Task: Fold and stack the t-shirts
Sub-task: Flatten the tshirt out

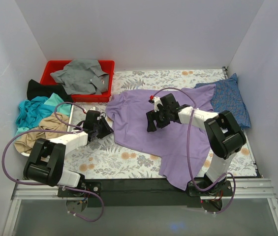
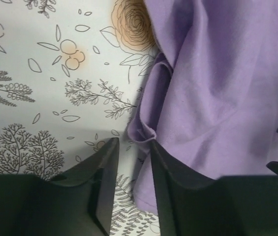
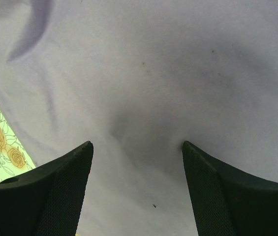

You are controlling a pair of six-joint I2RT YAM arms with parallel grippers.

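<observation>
Evidently left pincer [image 2: 133,147] on lavender shirt [image 2: 217,88]

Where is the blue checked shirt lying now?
In the top view the blue checked shirt lies at the table's far right, beside the purple shirt.

Lab test cell: white enclosure walls [image 1: 129,29], bolted arms.

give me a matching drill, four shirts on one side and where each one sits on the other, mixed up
Shirts:
1. purple shirt
2. grey shirt
3. blue checked shirt
4. tan shirt

Places:
A. in the red bin
B. spread over the middle of the floral cover
C. far right of the table
D. left edge, nearest of the pile there

Pairs: 1-B, 2-A, 3-C, 4-D
</observation>
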